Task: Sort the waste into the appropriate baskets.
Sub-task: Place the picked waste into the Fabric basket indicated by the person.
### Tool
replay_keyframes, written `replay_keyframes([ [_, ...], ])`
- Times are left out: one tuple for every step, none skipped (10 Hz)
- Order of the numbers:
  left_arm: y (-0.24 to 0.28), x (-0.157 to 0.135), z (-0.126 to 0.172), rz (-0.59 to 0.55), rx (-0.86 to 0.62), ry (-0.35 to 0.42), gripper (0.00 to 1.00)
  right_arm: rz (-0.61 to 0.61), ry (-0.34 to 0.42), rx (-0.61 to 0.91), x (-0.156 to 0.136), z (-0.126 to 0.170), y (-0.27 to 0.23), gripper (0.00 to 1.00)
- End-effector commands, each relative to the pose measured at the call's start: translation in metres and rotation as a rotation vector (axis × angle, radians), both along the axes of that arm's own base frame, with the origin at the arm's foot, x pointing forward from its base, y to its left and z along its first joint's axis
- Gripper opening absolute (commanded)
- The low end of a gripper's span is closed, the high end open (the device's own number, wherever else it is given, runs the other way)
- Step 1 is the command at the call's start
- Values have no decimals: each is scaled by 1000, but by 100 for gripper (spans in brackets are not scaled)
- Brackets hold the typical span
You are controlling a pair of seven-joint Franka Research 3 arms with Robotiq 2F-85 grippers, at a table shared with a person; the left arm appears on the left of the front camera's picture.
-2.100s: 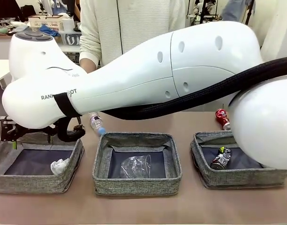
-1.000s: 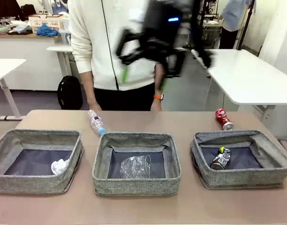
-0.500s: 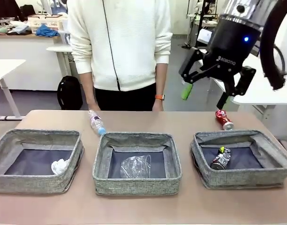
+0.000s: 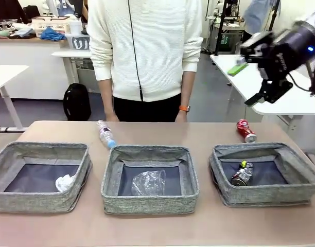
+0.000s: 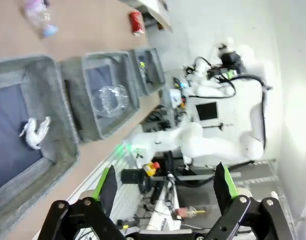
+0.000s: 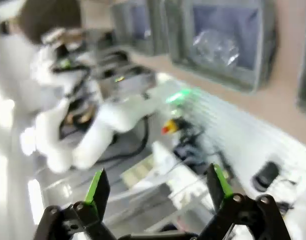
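The crushed red can [image 4: 245, 130] lies on the table [image 4: 198, 131] just behind the right basket [image 4: 265, 198], its long axis slanting from far left to near right, low beneath the right fingers [image 4: 238, 68], which hang spread and empty, nearer to the can than the equally spread left fingers [image 5: 107, 186].

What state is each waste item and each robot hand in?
Plastic bottle: capped, lying on the table.
Red can: crushed, on the table.
Dark can: crushed, in the right basket.
Plastic cup: in the middle basket.
Paper wad: crumpled, in the left basket.
Left hand: open, empty.
Right hand: open, empty.
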State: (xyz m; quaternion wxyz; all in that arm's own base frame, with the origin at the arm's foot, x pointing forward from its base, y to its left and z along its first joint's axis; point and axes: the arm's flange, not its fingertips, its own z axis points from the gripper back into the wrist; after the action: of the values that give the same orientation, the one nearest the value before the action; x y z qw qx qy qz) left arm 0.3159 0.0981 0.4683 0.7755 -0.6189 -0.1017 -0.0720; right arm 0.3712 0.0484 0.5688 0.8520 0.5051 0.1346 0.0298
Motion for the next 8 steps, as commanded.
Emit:
replay_keyframes([
  [8, 16, 2, -18, -60, -4, 100, 102, 131, 316, 3, -43, -70, 100],
  [10, 18, 1, -9, -59, -8, 100, 47, 88, 435, -5, -75, -122, 100],
  [13, 20, 0, 16, -61, -8, 100, -49, 65, 520, -18, -103, -156, 100],
  [20, 21, -1, 46, -72, -13, 100, -40, -50, 586, -39, -124, -170, 100],
  [22, 24, -1, 119, -34, 22, 100, -119, -2, 505, -52, -134, -164, 100],
  [13, 21, -4, 22, -48, 16, 100, -44, 29, 528, -39, -110, -168, 100],
  [13, 21, -4, 22, -48, 16, 100, -44, 29, 528, -39, -110, -168, 100],
  [13, 21, -4, 22, -48, 16, 100, -44, 29, 528, -39, -110, -168, 100],
])
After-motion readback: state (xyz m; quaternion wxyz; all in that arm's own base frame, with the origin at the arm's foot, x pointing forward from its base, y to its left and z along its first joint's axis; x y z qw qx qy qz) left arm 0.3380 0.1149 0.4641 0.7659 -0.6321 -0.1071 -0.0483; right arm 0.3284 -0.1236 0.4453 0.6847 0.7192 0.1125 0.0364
